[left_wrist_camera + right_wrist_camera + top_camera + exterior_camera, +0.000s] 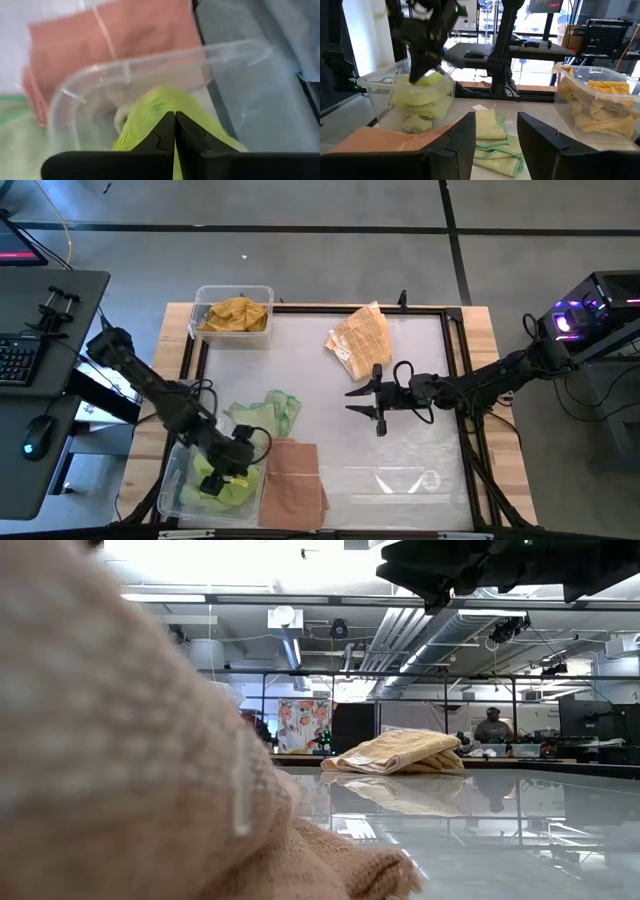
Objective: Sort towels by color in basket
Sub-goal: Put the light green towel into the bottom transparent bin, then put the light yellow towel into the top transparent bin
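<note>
A clear bin [172, 480] at the table's near left holds light green towels [422, 97]. My left gripper [175, 119] is shut and slants down into this bin, its tips at the top green towel [150, 107]. More green towels [270, 412] lie flat on the table beside the bin. A folded salmon pink towel [295, 480] lies flat at the near edge. A peach check towel [360, 340] lies near the far edge. My right gripper [350, 402] hovers open above the table's middle, pointing level toward the left, with nothing between its fingers. My left gripper has its shut fingertips [415, 79] against the top of the green towel pile [145, 112] in the bin, slanting down from above. No cloth shows between the fingers. The towels lie in the bin under the tips.
A second clear bin [200, 298] at the far left holds mustard yellow towels [600, 100]. A black frame [460, 380] edges the white work surface. In the low view the salmon towel [120, 740] fills the left side. A person sits in the room beyond [492, 725].
</note>
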Motion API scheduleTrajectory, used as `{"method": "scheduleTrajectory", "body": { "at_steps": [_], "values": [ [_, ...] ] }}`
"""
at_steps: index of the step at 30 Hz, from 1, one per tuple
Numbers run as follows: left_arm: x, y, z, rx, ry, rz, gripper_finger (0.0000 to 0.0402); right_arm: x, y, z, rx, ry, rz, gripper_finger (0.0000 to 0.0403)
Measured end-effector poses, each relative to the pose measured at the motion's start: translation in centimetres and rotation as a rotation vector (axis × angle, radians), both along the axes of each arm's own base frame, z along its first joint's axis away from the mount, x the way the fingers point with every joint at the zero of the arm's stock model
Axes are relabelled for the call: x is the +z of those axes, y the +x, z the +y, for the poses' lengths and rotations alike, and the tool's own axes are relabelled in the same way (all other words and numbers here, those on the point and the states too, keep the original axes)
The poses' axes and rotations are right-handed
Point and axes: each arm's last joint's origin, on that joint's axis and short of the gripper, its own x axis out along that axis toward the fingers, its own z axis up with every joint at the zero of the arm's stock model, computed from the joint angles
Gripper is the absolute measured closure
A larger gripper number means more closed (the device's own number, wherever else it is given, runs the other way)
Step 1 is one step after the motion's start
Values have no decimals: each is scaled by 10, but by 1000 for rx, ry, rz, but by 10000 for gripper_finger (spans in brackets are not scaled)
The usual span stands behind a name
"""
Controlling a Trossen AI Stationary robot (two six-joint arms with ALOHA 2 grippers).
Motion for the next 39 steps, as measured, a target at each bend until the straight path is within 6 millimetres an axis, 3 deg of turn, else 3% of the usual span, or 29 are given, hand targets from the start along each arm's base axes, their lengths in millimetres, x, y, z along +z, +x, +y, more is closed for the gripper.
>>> {"method": "scheduleTrajectory", "body": {
  "at_steps": [3, 7, 11, 16, 20, 25, 30, 35, 39],
  "values": [
    [24, -7, 1, -43, 49, -77, 401, 0, 0, -2, -5, -22, 3, 263],
    [42, -11, 8, -85, 208, -314, 401, -3, 1, -7, -27, -29, 29, 263],
    [40, 2, 29, 4, 454, -535, 401, -6, 2, -17, -66, -19, 62, 263],
    [24, 29, 78, 155, 581, -675, 401, -8, 3, -38, -261, -103, 87, 257],
    [-2, 46, 126, 396, 592, -752, 401, -12, 2, -61, -393, -109, 135, 226],
    [-19, 48, 172, 662, 562, -782, 401, -23, -6, -95, -600, -38, 248, 172],
    [-13, 47, 192, 736, 602, -771, 401, -27, -12, -146, -898, 24, 277, 159],
    [3, 48, 207, 682, 764, -771, 401, -40, -3, -182, -856, 140, 384, 167],
    [9, 47, 216, 634, 887, -752, 401, -46, 11, -200, -836, 128, 457, 176]
  ]
}}
